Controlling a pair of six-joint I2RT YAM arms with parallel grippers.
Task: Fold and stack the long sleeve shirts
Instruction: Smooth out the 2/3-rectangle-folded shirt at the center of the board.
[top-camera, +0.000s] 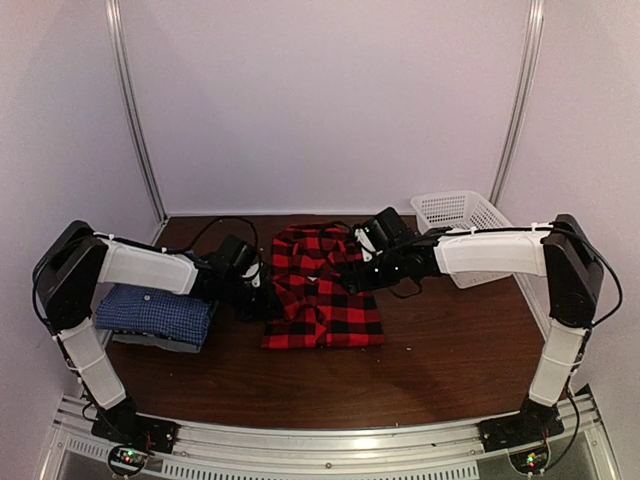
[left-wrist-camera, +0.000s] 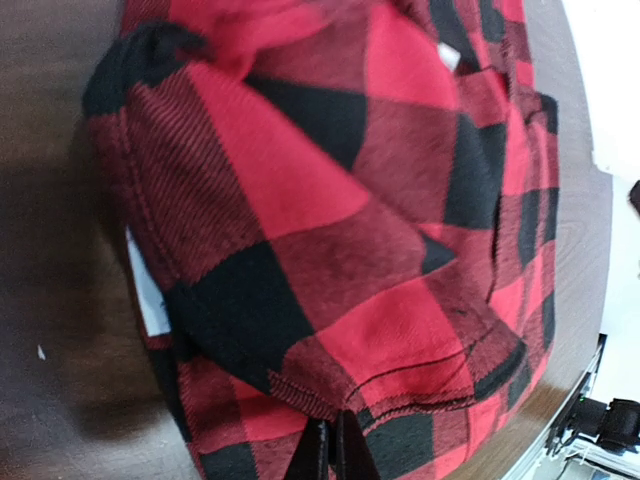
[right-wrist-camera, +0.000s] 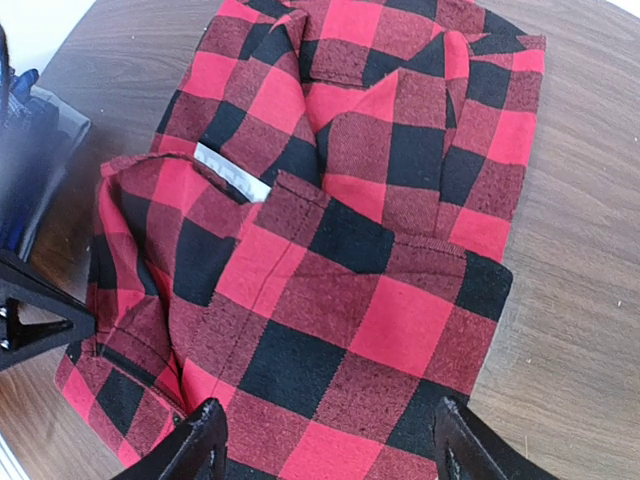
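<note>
Red-and-black plaid shirt (top-camera: 322, 295) lies mid-way across the table (top-camera: 450, 370), long axis running near-to-far between the arms, with the left gripper (left-wrist-camera: 331, 448) pinched shut on its left edge and the right gripper (right-wrist-camera: 330, 450) gaping empty over its right side.

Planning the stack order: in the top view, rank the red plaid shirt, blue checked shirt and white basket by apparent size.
1. red plaid shirt
2. blue checked shirt and white basket: about alike; the right arm hides part of the basket.
</note>
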